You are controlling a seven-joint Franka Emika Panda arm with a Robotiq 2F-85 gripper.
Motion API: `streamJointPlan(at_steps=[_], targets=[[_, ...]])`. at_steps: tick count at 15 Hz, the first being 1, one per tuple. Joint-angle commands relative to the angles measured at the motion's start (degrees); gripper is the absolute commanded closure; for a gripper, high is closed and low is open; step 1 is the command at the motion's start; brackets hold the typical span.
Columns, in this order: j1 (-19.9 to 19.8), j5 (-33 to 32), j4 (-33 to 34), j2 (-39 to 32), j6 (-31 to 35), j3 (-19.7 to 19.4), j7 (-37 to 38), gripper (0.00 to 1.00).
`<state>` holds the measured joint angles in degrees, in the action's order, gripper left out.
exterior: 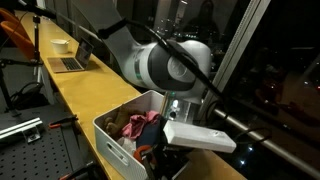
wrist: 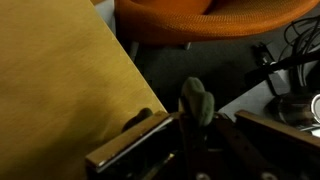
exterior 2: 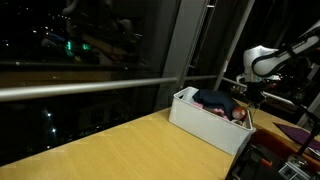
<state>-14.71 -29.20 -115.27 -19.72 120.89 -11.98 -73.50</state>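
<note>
Fig. Carrying phase beside a white bin (exterior: 110,130) on the yellow desk (exterior: 90,90). In the wrist view the hand (wrist: 197,128) has its jaws drawn nearly together on a small grey-green piece (wrist: 197,100), apparently soft. The piece stands up between the fingers toward 12 o'clock, with the desk edge (wrist: 60,80) at 9 o'clock and an orange chair (wrist: 210,25) beyond at 12 o'clock. In an exterior view the arm (exterior 2: 262,60) hangs over the 3 o'clock end of the bin (exterior 2: 205,130); the hand itself is too small there to read, and whether the piece is clear of the bin cannot be told.

Step, as judged: the grip is already taken and the piece is being carried to the bin. The next move calls for a straight, slow rise, so that the piece neither slips nor drags its neighbours.

Counts: one arm, one hand, one grey-green piece held, one bin, one desk, one chair. The bin holds at least two cloth pieces (exterior: 140,125), one dark and one pink-red; more cannot be separated. At 10 o'clock from the bin lie one laptop (exterior: 72,60) and one bowl (exterior: 60,44)
</note>
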Motion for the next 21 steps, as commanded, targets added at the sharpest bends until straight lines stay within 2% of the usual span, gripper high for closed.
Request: streamJointPlan(at_steps=[1,5,9,15,16,17,19,21], targets=[[2.1,-1.7,-1.6,10.3,-3.0,0.6,1.3,1.0],[6.9,-3.5,2.6,16.0,-9.6,4.0,3.2,0.99],[10.8,-3.2,8.6,15.9,-16.6,7.8,3.8,0.99],[12.1,-2.6,11.5,12.9,-16.7,9.0,3.1,0.99],[12.1,-2.7,11.7,12.4,-16.8,9.0,3.2,0.89],[12.0,-2.8,11.8,11.9,-16.9,9.0,3.4,0.68],[11.7,-2.8,12.0,11.0,-17.1,8.7,3.2,0.64],[11.2,-2.8,11.9,10.5,-17.0,8.4,2.8,0.52]])
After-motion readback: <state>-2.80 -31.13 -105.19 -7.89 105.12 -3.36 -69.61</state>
